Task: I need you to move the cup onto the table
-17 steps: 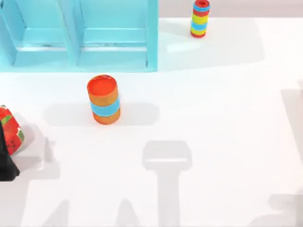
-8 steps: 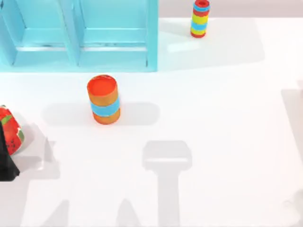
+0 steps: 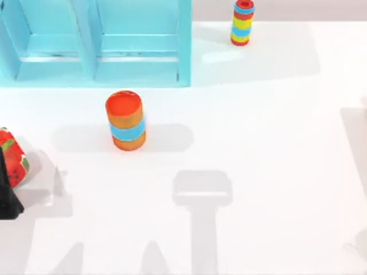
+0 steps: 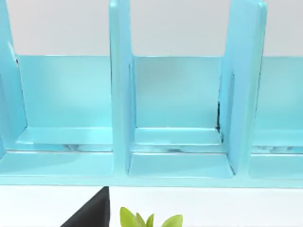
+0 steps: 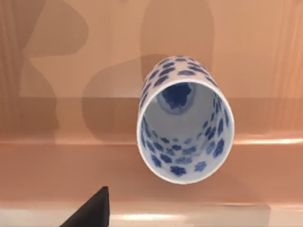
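In the right wrist view the cup (image 5: 185, 118), white with dark-blue speckles, stands on a tan, wood-coloured surface (image 5: 57, 156) with its open mouth toward the camera. A dark part of my right gripper (image 5: 90, 213) juts in short of the cup and apart from it. The white table (image 3: 264, 143) spreads across the top view. At its left edge a black part of my left gripper (image 3: 7, 197) sits beside the red-and-green watermelon cup (image 3: 14, 157).
An orange cylinder with a light-blue band (image 3: 125, 120) stands left of the table's centre. The light-blue shelf unit (image 3: 97, 46) lines the back left, and its bays (image 4: 177, 118) face the left wrist camera. A striped ring stack (image 3: 242, 23) stands at the back.
The arm shadow at the table's lower right corner has shrunk toward the right edge. The objects on the table have not moved.
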